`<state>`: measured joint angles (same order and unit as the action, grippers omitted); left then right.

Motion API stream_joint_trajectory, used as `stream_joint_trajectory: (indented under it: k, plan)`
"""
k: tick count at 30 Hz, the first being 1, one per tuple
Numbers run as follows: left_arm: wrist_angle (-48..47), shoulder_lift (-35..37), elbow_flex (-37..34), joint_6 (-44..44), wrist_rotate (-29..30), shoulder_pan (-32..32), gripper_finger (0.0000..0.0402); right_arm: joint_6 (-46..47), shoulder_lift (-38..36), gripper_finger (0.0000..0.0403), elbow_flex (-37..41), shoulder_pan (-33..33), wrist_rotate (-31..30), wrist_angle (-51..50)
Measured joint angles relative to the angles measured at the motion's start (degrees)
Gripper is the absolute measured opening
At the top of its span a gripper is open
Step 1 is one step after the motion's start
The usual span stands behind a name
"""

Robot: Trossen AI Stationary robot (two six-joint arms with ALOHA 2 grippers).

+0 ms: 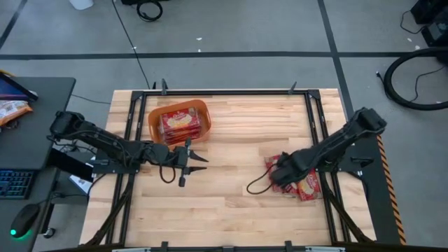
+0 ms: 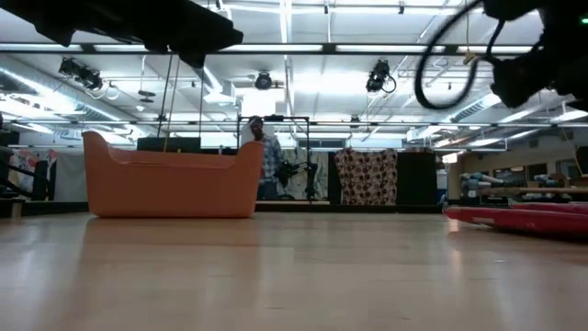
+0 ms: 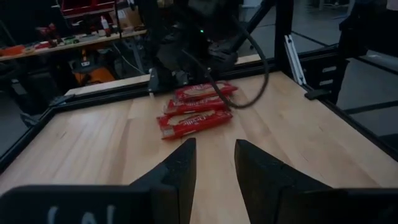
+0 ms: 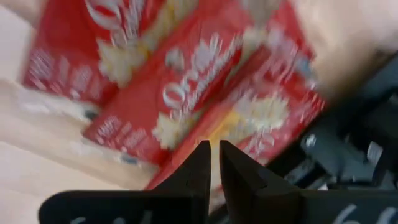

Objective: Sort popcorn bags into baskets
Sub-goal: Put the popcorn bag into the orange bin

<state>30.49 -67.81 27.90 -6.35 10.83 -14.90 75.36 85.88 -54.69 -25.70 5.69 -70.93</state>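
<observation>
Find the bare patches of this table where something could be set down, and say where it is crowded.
Free: the wide bare wood of the table along its near edge, and the middle strip between the left gripper and the right gripper. Crowded: the right side, where popcorn bags lie heaped under the right gripper, and the far left corner, filled by the orange basket.

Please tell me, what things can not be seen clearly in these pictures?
- Pile of popcorn bags: high view, the right tool and arm cover part, so no count.
- Orange basket: low view, its wall hides the contents.
- Right tool's tips: right wrist view, blurred, any grip is unclear.
- Left tool: open, empty.
</observation>
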Motion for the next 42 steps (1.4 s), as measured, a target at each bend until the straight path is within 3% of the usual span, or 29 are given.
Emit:
stream_joint_trajectory:
  k: [5, 10, 19, 28, 42]
  plan:
    - [-0.18, 0.0, 0.04, -1.6, 0.21, 0.18, 0.0116, 0.18, 5.75, 0.0061, -0.86, -1.2, 6.15, -0.56]
    - [-0.31, 0.0, 0.07, -1.86, 1.86, 0.26, 0.0116, 3.29, 9.78, 0.011, -2.04, -1.11, 9.41, -0.58]
    - [-0.45, 0.66, 0.26, -3.8, 3.17, 0.33, 0.0116, 14.44, 13.88, 0.0184, -4.75, -1.48, 5.23, 0.18]
    - [-0.53, 0.87, 0.26, -4.75, 3.21, 0.33, 0.0116, 16.8, 14.97, 0.0184, -4.67, -3.35, -0.24, -0.47]
    - [-1.76, 0.87, 0.22, -4.79, 3.3, 0.31, 0.0116, 23.84, 15.18, 0.0183, 1.38, -6.12, -0.55, 2.58]
